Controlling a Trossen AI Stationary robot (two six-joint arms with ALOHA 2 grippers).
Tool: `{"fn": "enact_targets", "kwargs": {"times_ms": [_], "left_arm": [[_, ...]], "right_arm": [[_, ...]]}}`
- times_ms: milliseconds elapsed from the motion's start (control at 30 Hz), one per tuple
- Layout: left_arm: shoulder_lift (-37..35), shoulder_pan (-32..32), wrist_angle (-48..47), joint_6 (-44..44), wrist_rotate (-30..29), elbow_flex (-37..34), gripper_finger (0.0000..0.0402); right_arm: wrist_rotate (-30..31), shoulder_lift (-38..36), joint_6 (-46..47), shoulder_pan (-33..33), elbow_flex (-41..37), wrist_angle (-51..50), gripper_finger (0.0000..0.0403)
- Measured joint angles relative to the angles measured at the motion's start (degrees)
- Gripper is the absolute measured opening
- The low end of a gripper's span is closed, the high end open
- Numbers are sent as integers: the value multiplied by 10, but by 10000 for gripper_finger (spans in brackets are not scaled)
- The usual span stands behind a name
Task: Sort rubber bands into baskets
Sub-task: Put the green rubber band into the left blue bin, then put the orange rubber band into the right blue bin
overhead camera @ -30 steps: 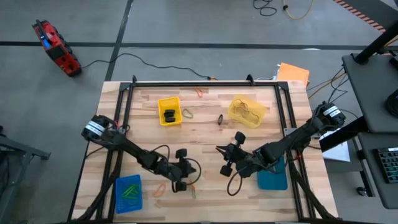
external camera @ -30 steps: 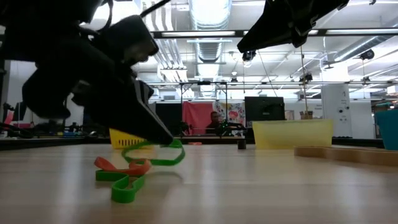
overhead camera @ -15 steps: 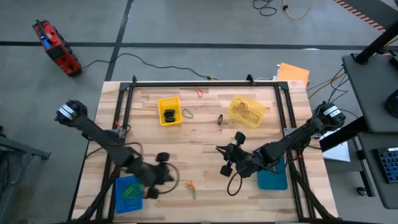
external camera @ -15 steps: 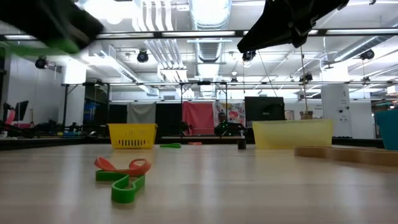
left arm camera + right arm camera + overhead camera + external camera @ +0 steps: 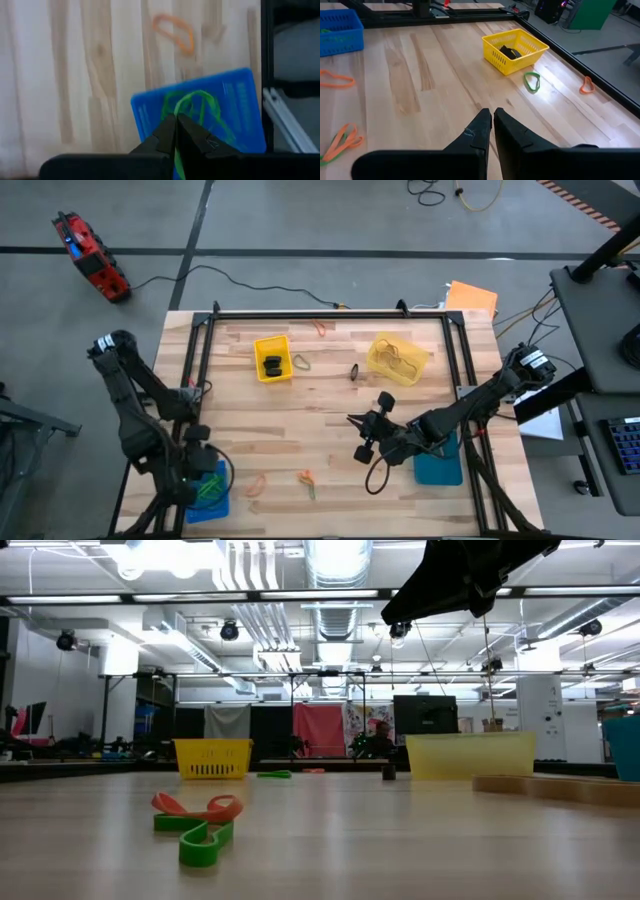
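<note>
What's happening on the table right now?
The robot is sorting rubber bands into baskets. The left pincer is shut on a green band and hangs over the blue basket, which already holds green bands. The right pincer is shut and empty, waiting above mid-table. Black bands sit in the yellow basket. An orange band and an orange and green pair lie loose on the near side of the table, and a few more lie near the far baskets.
</note>
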Motion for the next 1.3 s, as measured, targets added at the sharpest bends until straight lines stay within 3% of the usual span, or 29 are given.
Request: {"fn": "enact_targets", "kwargs": {"times_ms": [200, 500, 900, 1033, 1200, 1300], "left_arm": [[10, -28, 5, -71, 47, -42, 0], [51, -30, 32, -126, 45, -97, 5], [90, -30, 43, -124, 41, -80, 101], [86, -30, 45, -91, -22, -62, 118], [83, -36, 68, 6, -217, -43, 117], [82, -40, 87, 68, -310, -53, 109]], "right_arm": [[0, 0, 0, 0, 0, 0, 18], [0, 0, 0, 0, 0, 0, 18], [0, 0, 1, 0, 0, 2, 18], [0, 0, 2, -3, 0, 10, 18], [-2, 0, 8, -31, 0, 34, 18], [-40, 0, 8, -61, 2, 34, 18]]}}
